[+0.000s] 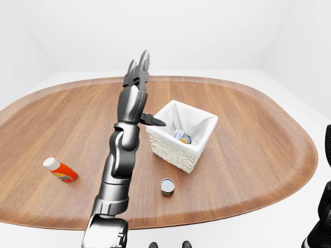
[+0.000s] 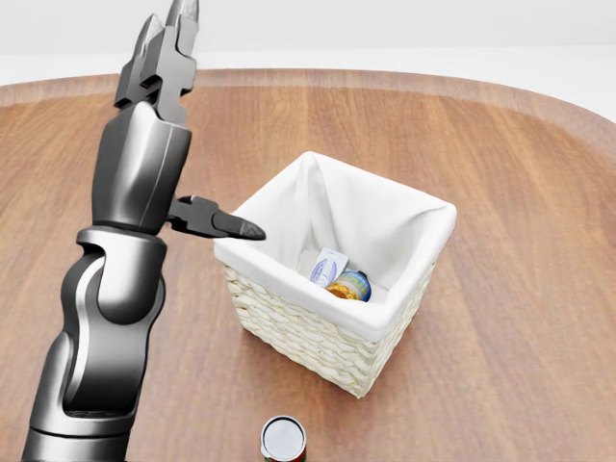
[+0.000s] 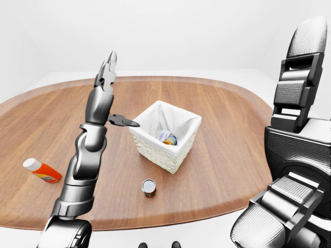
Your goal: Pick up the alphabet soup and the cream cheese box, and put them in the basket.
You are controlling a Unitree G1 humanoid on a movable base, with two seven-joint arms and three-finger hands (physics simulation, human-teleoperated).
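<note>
The wicker basket (image 2: 399, 318) with a white liner stands mid-table. In its bottom lie the alphabet soup can (image 2: 350, 286), on its side, and the white-and-blue cream cheese box (image 2: 328, 266), leaning beside it. My left hand (image 2: 192, 135) is raised above the table to the left of the basket, open, with its fingers (image 2: 166, 43) pointing up and its thumb reaching toward the rim; it holds nothing. My right hand (image 3: 287, 139) fills the right of the right-eye view, close to the camera and off the table, fingers spread and empty.
A small can with a red label (image 2: 283, 440) stands upright on the table below the basket. An orange bottle with a white cap (image 1: 60, 170) lies near the table's left edge. The oval wooden table (image 1: 248, 134) ends in a rounded rim.
</note>
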